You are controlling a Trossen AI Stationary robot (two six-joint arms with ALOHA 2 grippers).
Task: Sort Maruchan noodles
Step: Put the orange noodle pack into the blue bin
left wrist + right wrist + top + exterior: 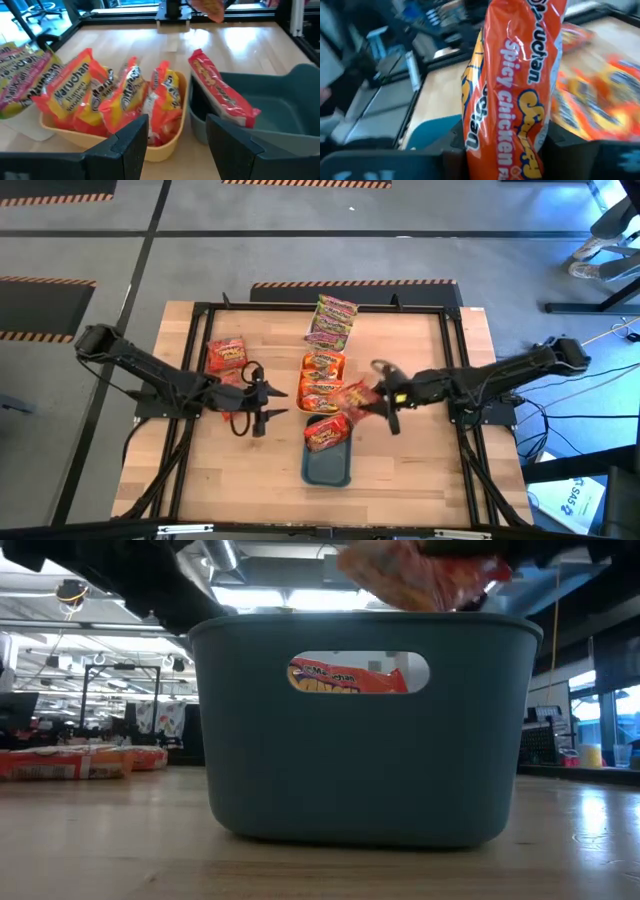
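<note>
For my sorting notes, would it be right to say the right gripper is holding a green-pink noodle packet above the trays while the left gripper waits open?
Not quite: the right gripper is shut on an orange Spicy Chicken packet, as the right wrist view shows. The left gripper does wait open.

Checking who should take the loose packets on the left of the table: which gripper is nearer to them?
Left. The left gripper hovers just beside the loose packets; the right gripper is across the trays, holding a Spicy Chicken packet.
</note>
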